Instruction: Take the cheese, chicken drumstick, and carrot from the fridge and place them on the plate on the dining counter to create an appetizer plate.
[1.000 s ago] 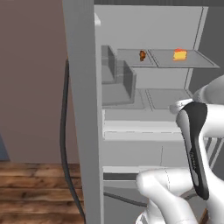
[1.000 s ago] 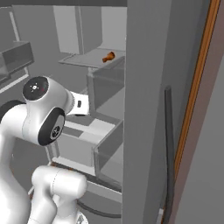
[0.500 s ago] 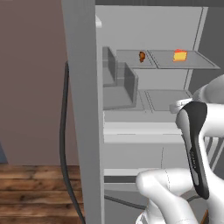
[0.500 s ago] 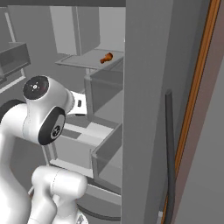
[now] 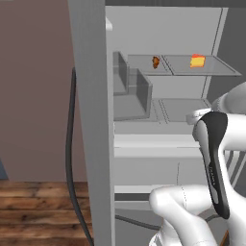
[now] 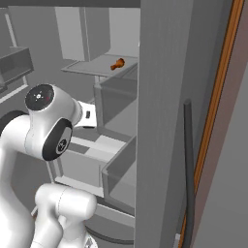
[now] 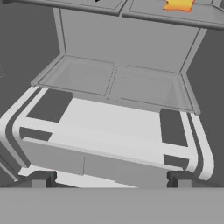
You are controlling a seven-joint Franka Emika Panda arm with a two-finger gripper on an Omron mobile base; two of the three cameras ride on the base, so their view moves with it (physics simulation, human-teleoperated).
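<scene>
The fridge [image 5: 91, 120] stands open in front of me. On its upper shelf lie the cheese [image 5: 197, 61], an orange-yellow wedge, and to its left the dark brown chicken drumstick [image 5: 156, 62]. The right base view shows the drumstick [image 6: 117, 63] on the same shelf. In the hand view the cheese [image 7: 178, 4] sits at the top edge, above and beyond my gripper [image 7: 111, 179]. The gripper is open, its fingertips [image 7: 41, 178] wide apart with nothing between them, and it faces the lower shelf and drawer. The carrot, the plate and the dining counter are out of view.
A pulled-out grey drawer [image 7: 109, 144] lies just below the gripper, with a bare glass shelf [image 7: 116, 83] behind it. Door bins [image 5: 132, 91] jut in on the left. The right door [image 6: 160, 121] with its dark handle [image 6: 189, 169] stands close by.
</scene>
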